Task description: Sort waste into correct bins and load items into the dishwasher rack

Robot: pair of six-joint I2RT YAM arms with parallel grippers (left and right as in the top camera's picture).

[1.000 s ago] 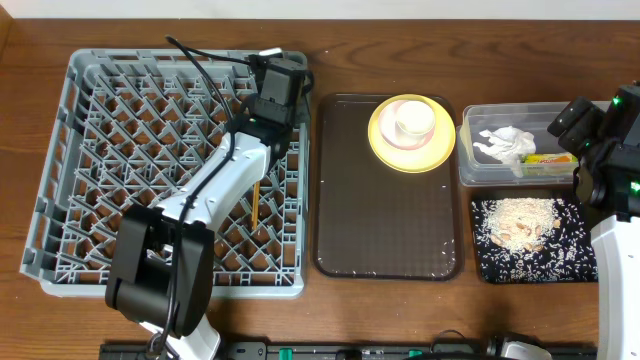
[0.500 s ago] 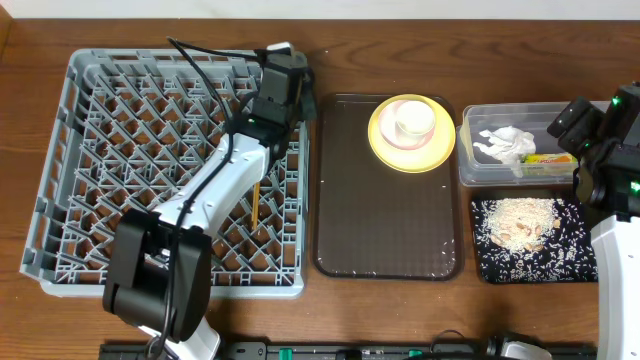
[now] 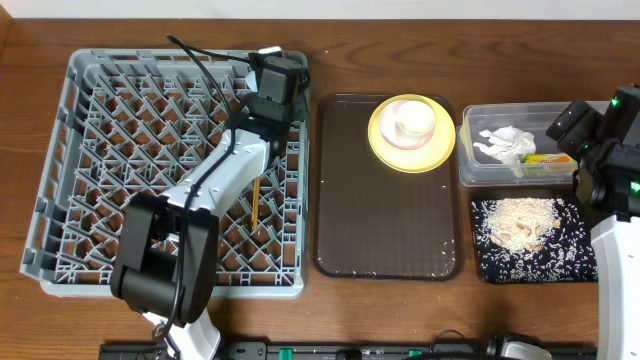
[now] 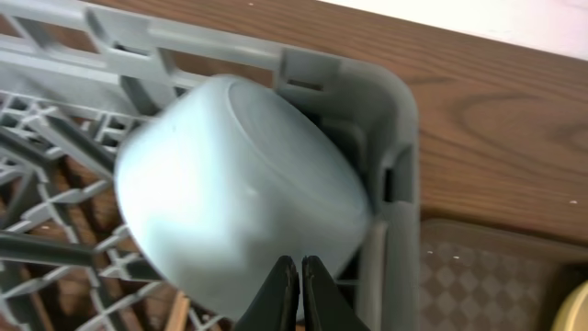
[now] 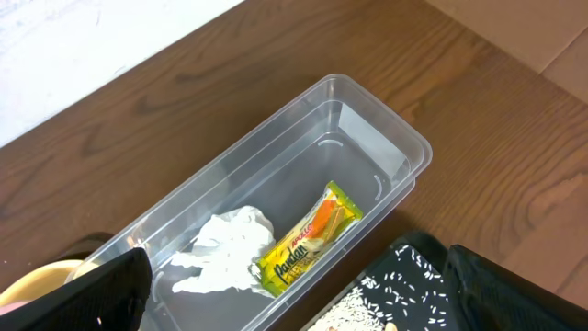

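Observation:
The grey dishwasher rack (image 3: pixel 90 150) fills the left of the table. In the left wrist view a light blue bowl (image 4: pixel 230 175) lies bottom-up in the rack's far right corner (image 4: pixel 390 119). My left gripper (image 4: pixel 300 276) is shut, its tips just over the bowl's side; overhead, the wrist (image 3: pixel 277 82) hides the bowl. Chopsticks (image 3: pixel 256 200) lie in the rack. A yellow plate (image 3: pixel 385 150) carries a cream-white bowl (image 3: pixel 411 122), seemingly with a white cup in it. My right gripper (image 5: pixel 296 267) is open above the clear tub (image 5: pixel 386 119), which holds the napkin (image 5: pixel 225 244) and wrapper (image 5: pixel 308 239).
The dark brown serving tray (image 3: pixel 385 230) lies between the rack and the bins, with the plate at its far end. The black tray (image 3: pixel 570 262) with rice scraps (image 3: pixel 520 222) sits in front of the clear tub (image 3: pixel 480 170). My right arm (image 3: pixel 610 150) stands at the right edge.
My left wrist has shifted slightly left and back over the rack's far right corner. The right arm and everything else are unchanged.

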